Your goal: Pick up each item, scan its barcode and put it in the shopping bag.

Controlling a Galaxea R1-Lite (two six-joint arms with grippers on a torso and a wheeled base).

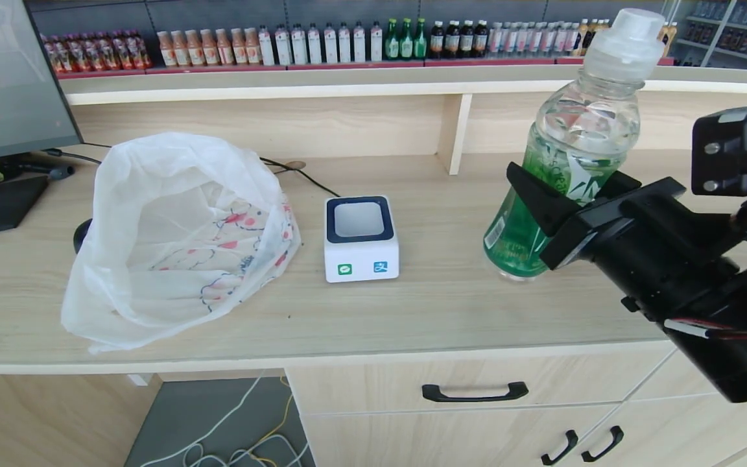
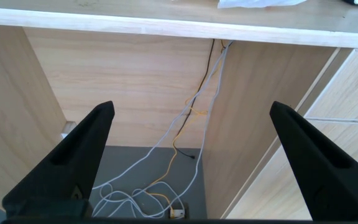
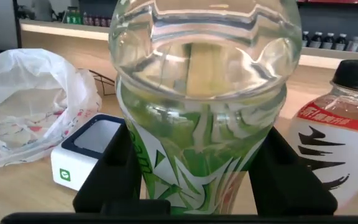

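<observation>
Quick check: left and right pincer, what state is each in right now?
Left pincer: open, holding nothing.
Right pincer: closed, holding the green bottle.

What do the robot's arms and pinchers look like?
The right gripper is matte black with two flat, wedge-shaped fingers on a chunky black arm. Red and white wires run along it, and silver screws sit on a boxy bracket. The left gripper has the same black, pointed shape.

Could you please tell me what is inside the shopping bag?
The shopping bag lies open: only its own printed plastic shows inside, no item; crumpled folds hide its bottom.
</observation>
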